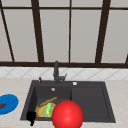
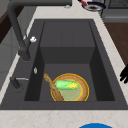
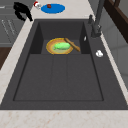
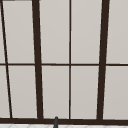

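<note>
A black hand, which I take for the left hand (image 1: 31, 116), hangs at the front left corner of the dark sink (image 1: 30, 100), over the counter's front edge. Its fingers hang loose and it holds nothing. The same hand shows at the right edge of the left side view (image 2: 124, 73) and at the top left of the right side view (image 3: 21, 10). Closest to it, in the basin, lies a yellow plate (image 1: 40, 112) (image 2: 85, 87) (image 3: 50, 47). On the plate rests a green and yellow corn cob (image 1: 48, 108) (image 2: 65, 85) (image 3: 62, 45), and a wooden spoon (image 1: 47, 101) (image 2: 52, 87) (image 3: 72, 44) leans across it.
A big red ball (image 1: 67, 115) covers the sink's front edge in the middle. The dark faucet (image 1: 56, 71) (image 2: 17, 30) (image 3: 96, 22) stands behind the basin. A blue plate (image 1: 8, 103) (image 3: 53, 8) with a small red thing lies on the left counter. The drainboard (image 1: 88, 101) lies to the right.
</note>
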Robot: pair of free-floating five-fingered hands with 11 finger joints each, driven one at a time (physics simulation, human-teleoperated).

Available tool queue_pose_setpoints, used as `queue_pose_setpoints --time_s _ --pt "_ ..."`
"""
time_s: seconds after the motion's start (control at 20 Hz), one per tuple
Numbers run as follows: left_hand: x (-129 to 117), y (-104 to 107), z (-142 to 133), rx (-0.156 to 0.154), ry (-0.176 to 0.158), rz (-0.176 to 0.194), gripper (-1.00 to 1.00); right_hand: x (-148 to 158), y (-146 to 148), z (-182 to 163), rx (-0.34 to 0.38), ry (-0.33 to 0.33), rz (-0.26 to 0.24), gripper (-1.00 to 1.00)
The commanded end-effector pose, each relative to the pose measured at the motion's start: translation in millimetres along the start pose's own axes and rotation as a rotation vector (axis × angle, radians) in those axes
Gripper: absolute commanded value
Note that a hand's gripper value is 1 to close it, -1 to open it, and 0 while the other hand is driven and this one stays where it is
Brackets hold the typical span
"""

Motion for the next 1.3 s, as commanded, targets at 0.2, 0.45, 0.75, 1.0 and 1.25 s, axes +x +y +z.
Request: queue_pose_setpoints --time_s 0.2,0.45,0.75,1.0,1.25 --pt "0 0 0 0.000 0.000 0.000 0.00 8 29 33 -0.028 0.038 -0.044 1.00" --pt "0 0 0 0.000 0.000 0.000 0.00 16 51 49 -0.026 0.055 -0.037 1.00" --pt "0 0 0 0.000 0.000 0.000 0.00 14 88 49 -0.085 0.071 -0.002 1.00" --pt "0 0 0 0.000 0.000 0.000 0.00 16 86 47 -0.043 0.003 0.005 1.00" --pt "0 0 0 0.000 0.000 0.000 0.00 9 63 60 -0.047 -0.002 0.015 -1.00"
